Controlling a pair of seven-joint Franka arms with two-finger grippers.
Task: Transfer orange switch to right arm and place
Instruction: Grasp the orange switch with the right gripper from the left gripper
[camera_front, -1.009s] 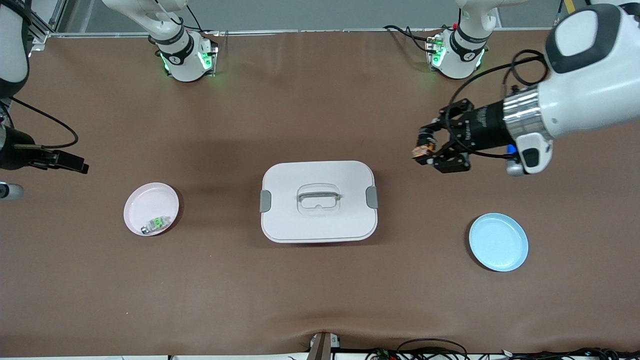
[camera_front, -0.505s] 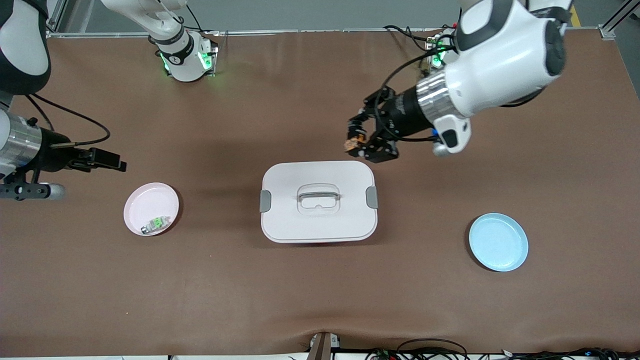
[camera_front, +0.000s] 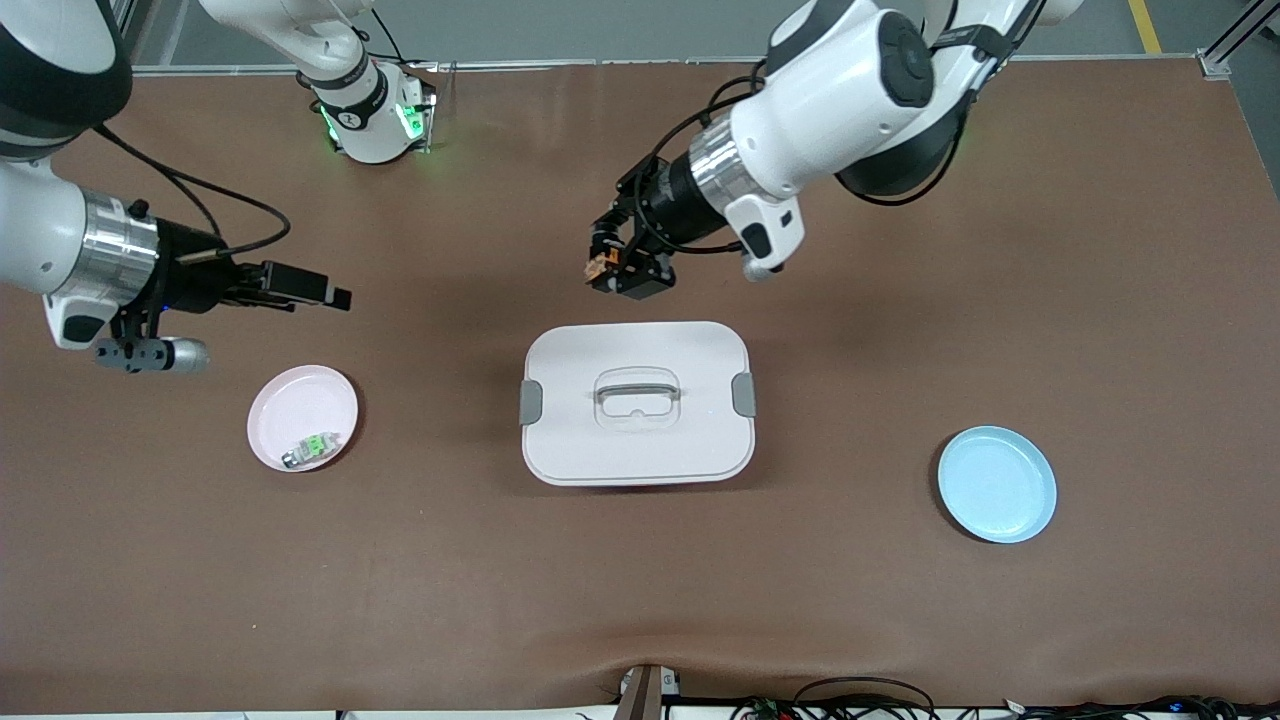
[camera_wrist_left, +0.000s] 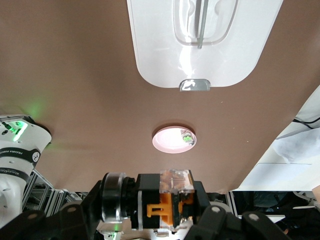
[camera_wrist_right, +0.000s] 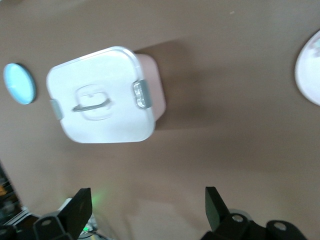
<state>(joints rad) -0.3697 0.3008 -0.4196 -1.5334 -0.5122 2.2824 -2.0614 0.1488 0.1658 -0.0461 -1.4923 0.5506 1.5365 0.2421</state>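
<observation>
Lowest in the front view sits the pale blue plate (camera_front: 997, 484) at lower right, bare. Somewhat higher toward the left is the pink plate (camera_front: 302, 417), with the grey switch (camera_front: 311, 448) and its green face lying inside near the rim. Between them, at frame centre, rests the white lidded box (camera_front: 636, 402) with grey clasps at both ends and a handle on top.

Just above the box's upper edge hangs my left gripper (camera_front: 608, 266), reaching in from the upper right; my fingers are clamped on the orange switch (camera_front: 598, 266), held up in the air over bare brown table (camera_front: 640, 600) beside the box (my left wrist view shows the orange switch (camera_wrist_left: 172, 200) pinched squarely between the pads).

At the left edge of the frame, my right gripper (camera_front: 325, 294) hovers over the table above the pink plate, holding nothing; in my right wrist view its fingers (camera_wrist_right: 216, 206) stand wide apart.
</observation>
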